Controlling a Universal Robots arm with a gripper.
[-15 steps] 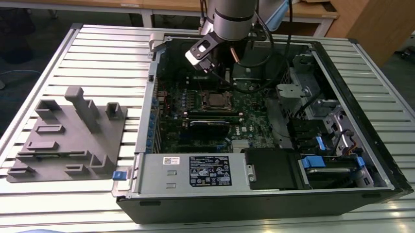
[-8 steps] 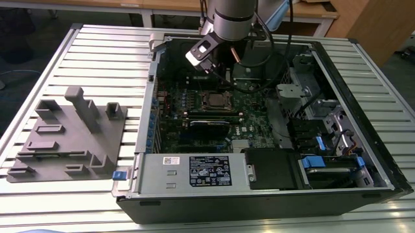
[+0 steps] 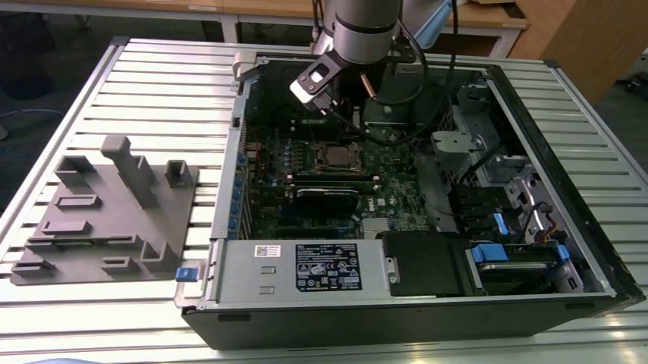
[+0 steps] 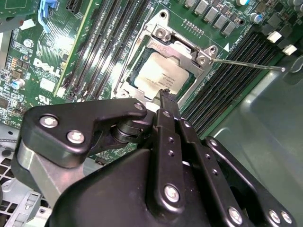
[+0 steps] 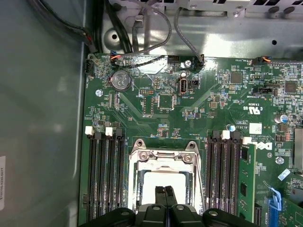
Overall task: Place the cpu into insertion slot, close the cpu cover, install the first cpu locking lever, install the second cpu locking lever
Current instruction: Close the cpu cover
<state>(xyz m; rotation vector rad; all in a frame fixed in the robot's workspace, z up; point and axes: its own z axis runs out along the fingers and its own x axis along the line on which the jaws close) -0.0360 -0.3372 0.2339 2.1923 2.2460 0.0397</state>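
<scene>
hovering above cpu (image 5: 158,180) and lowered cpu cover (image 5: 163,158), pincer (image 5: 165,194) pressed together.

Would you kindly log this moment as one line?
cpu: seated | cover: down over it | lever: sticking out | gripper: shut, above cpu

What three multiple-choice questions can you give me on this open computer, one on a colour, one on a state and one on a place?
1. The motherboard is: A red, B green, C white.
2. The hand is: A wide open, B half open, C shut.
3. The cpu lies: A in the insertion slot, B beside it, C in the hand.
B: the board is green in both wrist views. C: its fingertips touch. A: the grey chip sits inside the socket's metal rim.
</scene>
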